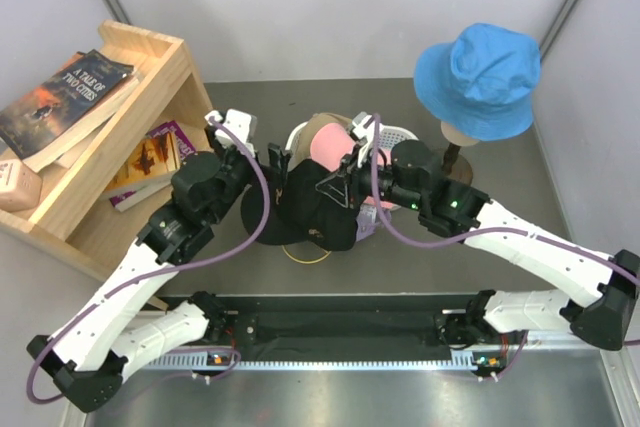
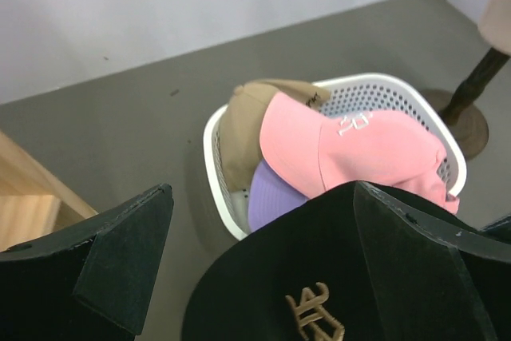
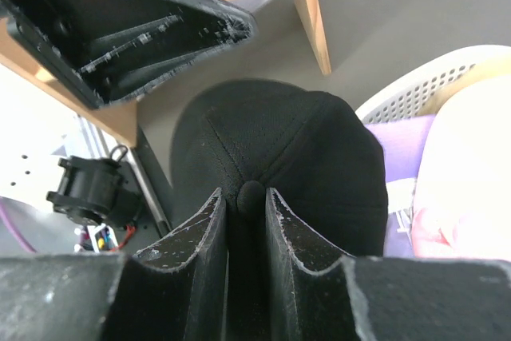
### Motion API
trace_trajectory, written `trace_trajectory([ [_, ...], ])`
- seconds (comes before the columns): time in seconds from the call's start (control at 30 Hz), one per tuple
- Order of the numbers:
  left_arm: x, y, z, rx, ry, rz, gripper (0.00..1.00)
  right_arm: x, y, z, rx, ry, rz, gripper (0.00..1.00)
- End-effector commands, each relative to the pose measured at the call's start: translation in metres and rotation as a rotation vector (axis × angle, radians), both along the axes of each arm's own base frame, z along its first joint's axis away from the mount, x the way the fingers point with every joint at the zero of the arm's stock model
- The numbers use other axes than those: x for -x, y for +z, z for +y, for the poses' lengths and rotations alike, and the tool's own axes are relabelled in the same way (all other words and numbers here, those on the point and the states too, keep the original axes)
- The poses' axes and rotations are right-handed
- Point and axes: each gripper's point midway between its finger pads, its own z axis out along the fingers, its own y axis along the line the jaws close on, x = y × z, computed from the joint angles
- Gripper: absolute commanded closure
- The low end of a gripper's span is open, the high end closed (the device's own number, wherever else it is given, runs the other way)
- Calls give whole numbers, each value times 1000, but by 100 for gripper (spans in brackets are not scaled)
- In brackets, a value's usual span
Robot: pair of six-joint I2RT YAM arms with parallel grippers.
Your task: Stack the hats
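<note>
A black cap (image 1: 318,209) with a gold logo lies on the table in front of a white basket (image 1: 397,133). My right gripper (image 3: 246,207) is shut on the black cap (image 3: 319,149), pinching the crown fabric beside its top button. In the top view the right gripper (image 1: 338,187) sits at the cap's right side. My left gripper (image 2: 267,265) stands wide open, its fingers astride the black cap (image 2: 319,277) with nothing held. The basket (image 2: 375,81) holds a pink cap (image 2: 359,149), a tan cap (image 2: 239,125) and a lavender cap (image 2: 271,197).
A wooden book rack (image 1: 120,147) with books stands at the left. At the back right, a blue bucket hat (image 1: 480,77) sits on a mannequin head, whose dark stand (image 2: 471,93) is just right of the basket.
</note>
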Motion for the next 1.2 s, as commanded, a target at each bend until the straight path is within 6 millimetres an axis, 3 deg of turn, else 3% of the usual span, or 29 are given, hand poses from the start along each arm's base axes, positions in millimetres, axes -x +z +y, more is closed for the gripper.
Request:
trace_trajectory([
  [0.0,-3,1,-10,36,-33,-17,1,-4,10,14,-48,17,-64,92],
  [0.27,-9,-18,-10,11,-16,17,1,-5,-7,23,-23,41,-42,86],
  [0.57,-8,-19,-7,13,-3,13,1,5,-22,33,6,80,-22,79],
  [0.87,-8,-21,-7,12,0,17,1,0,-29,32,43,47,-28,57],
  [1.0,-9,-22,-7,12,0,20,1,-3,-32,28,54,18,-32,40],
  [1.17,-9,-23,-7,12,3,20,1,-3,-27,26,42,14,-43,32],
])
